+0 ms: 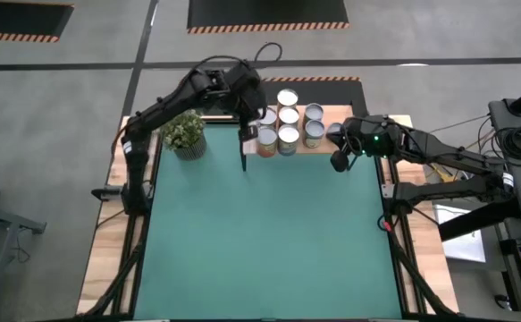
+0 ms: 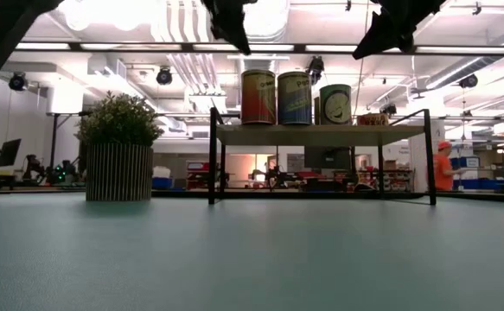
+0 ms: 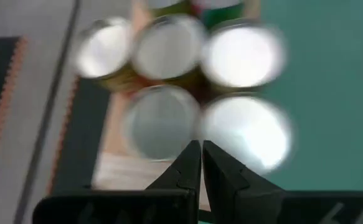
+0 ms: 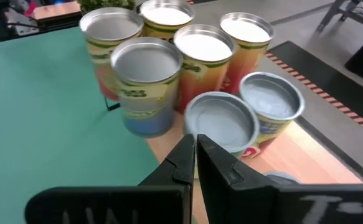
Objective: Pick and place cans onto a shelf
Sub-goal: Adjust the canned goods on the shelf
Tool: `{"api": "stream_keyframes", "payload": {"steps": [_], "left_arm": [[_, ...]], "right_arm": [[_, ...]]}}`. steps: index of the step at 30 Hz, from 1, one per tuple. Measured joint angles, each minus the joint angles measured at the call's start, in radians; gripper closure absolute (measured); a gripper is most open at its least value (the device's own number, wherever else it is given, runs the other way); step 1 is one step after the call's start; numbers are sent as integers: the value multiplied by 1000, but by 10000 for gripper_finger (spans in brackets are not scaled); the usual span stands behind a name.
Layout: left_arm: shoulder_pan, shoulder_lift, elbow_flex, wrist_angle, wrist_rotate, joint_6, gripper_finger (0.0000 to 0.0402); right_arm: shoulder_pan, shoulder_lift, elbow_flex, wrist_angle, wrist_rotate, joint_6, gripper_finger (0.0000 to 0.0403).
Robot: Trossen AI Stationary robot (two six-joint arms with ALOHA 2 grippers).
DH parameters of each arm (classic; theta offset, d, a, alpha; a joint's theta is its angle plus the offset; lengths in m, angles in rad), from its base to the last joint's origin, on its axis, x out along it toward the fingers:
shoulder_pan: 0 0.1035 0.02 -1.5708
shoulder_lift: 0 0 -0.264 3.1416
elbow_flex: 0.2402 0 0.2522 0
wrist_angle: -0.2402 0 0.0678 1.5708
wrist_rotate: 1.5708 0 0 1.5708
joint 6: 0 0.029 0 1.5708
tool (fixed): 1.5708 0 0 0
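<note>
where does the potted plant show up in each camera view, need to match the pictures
High view: the small green potted plant stands at the green mat's far left corner, left of the cluster of silver-topped cans.
Low view: the plant, in its ribbed round pot, is at left, beside the wooden shelf on black legs.
Left wrist view: not in it.
Right wrist view: its green leaves show at the top edge, left of centre, behind the cans.
Shared landmark: the cans on the shelf.
</note>
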Motion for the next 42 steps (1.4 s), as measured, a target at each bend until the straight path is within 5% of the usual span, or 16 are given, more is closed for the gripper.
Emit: {"api": "stream_keyframes", "payload": {"steps": [7, 19, 22, 27, 42], "left_arm": [[-157, -103, -153, 44, 24, 5, 402], [-276, -380, -801, 558, 17, 1, 402], [-271, -394, -896, 638, -50, 1, 402], [-256, -394, -987, 713, -284, 17, 402], [-229, -391, -1042, 870, -243, 8, 402]], "right_arm": [[82, -35, -18, 6, 12, 8, 394], [217, -127, -148, 69, 68, 30, 394], [224, -129, -159, 74, 67, 26, 394], [225, -129, -163, 80, 67, 22, 394], [225, -129, -163, 82, 67, 8, 394]]}}
